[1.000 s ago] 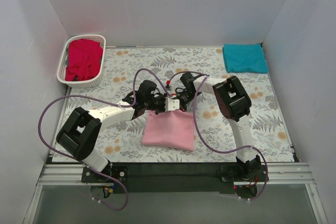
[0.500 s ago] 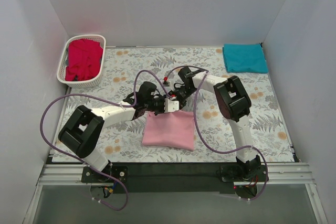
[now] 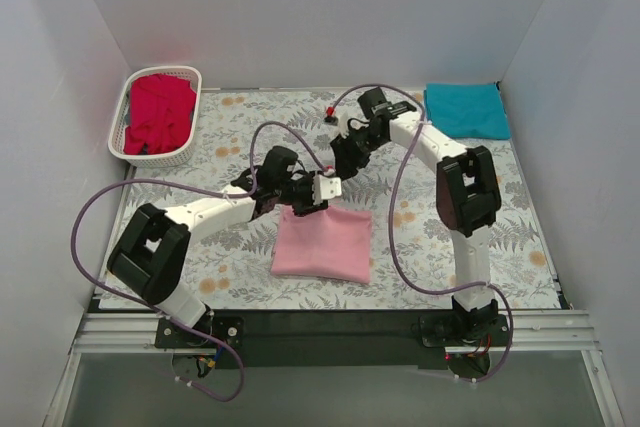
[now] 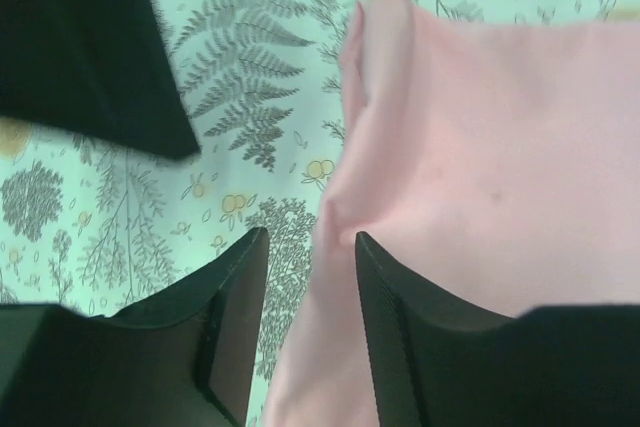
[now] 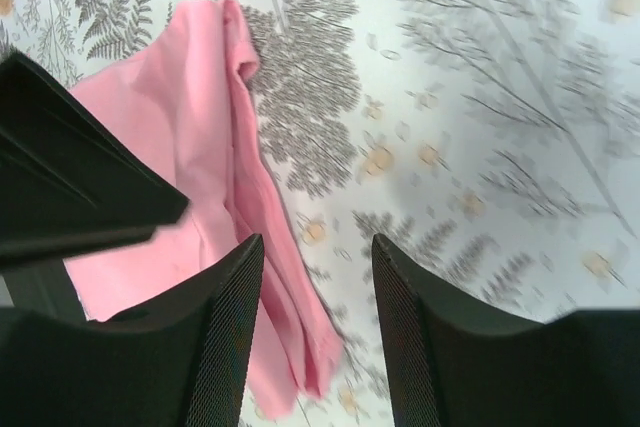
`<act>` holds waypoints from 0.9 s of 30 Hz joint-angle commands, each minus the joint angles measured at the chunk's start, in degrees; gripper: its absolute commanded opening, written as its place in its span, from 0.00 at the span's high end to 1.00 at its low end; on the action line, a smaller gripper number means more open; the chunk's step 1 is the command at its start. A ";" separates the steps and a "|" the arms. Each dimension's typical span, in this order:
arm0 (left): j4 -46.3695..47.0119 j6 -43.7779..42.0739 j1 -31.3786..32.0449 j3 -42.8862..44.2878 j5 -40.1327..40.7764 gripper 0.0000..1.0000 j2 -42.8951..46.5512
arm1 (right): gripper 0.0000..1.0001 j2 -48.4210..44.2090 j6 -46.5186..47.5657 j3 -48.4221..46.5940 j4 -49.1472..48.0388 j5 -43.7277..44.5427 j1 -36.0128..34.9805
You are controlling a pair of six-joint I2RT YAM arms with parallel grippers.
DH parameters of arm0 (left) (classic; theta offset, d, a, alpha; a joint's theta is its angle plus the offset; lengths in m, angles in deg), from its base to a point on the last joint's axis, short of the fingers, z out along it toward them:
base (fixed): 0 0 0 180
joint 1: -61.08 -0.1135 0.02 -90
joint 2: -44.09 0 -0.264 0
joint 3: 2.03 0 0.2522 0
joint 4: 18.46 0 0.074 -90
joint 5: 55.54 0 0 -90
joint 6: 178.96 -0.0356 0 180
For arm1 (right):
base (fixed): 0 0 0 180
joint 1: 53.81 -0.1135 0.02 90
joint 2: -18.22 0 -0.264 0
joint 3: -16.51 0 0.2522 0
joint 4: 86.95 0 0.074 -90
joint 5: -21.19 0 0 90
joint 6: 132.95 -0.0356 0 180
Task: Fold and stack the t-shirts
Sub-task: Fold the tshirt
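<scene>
The light pink t-shirt [image 3: 323,245] lies folded into a rectangle on the floral table. My left gripper [image 3: 300,205] is above the middle of its far edge. In the left wrist view the left gripper [image 4: 310,247] is open, and the edge of the pink t-shirt [image 4: 480,167] runs loose beneath the gap. My right gripper [image 3: 345,159] hangs behind the shirt, lifted off it. In the right wrist view the right gripper [image 5: 316,242] is open and empty over the tablecloth, with the pink t-shirt [image 5: 190,97] down to its left. A teal t-shirt [image 3: 466,110] lies folded at the back right. A red t-shirt [image 3: 158,112] sits in the basket.
The white lattice basket [image 3: 117,137] stands at the back left against the wall. White walls close in the table on three sides. Purple cables loop from both arms over the table's middle. The left arm's dark gripper body [image 5: 60,177] shows at the right wrist view's left edge.
Both grippers have opened and let go of the pink shirt's far edge. The right gripper has lifted and swung away toward the back right. The left gripper stays over the middle of that edge.
</scene>
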 commanded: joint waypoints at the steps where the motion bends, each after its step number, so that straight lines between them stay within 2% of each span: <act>1: -8.63 11.71 -3.94 6.80 -3.69 0.60 6.97 | 0.44 -6.19 1.31 -1.94 4.63 -2.82 6.18; 2: -10.49 17.31 -5.26 8.20 -7.28 0.58 7.50 | 0.43 -7.24 1.49 -0.28 5.25 -3.88 8.54; 5: -16.13 23.76 -12.11 9.36 -13.79 0.54 7.95 | 0.41 -12.16 3.16 4.55 7.45 -6.70 10.67; 6: -16.83 26.91 -15.78 9.36 -15.38 0.53 7.86 | 0.41 -13.48 3.51 8.83 7.54 -6.87 10.59; 9: -18.77 29.74 -20.98 9.18 -19.78 0.50 6.11 | 0.43 -18.49 4.13 16.49 7.19 -9.68 10.68; 15: -18.86 31.78 -23.20 9.27 -19.62 0.49 0.75 | 0.48 -18.50 5.62 22.84 5.08 -7.59 10.24; 18: -18.25 32.30 -23.72 9.27 -19.09 0.49 -1.54 | 0.48 -18.68 4.66 24.34 1.48 -4.08 9.54; 27: -20.18 30.46 -24.25 9.62 -17.51 0.48 -6.03 | 0.48 -16.92 5.10 26.01 -0.46 0.06 6.11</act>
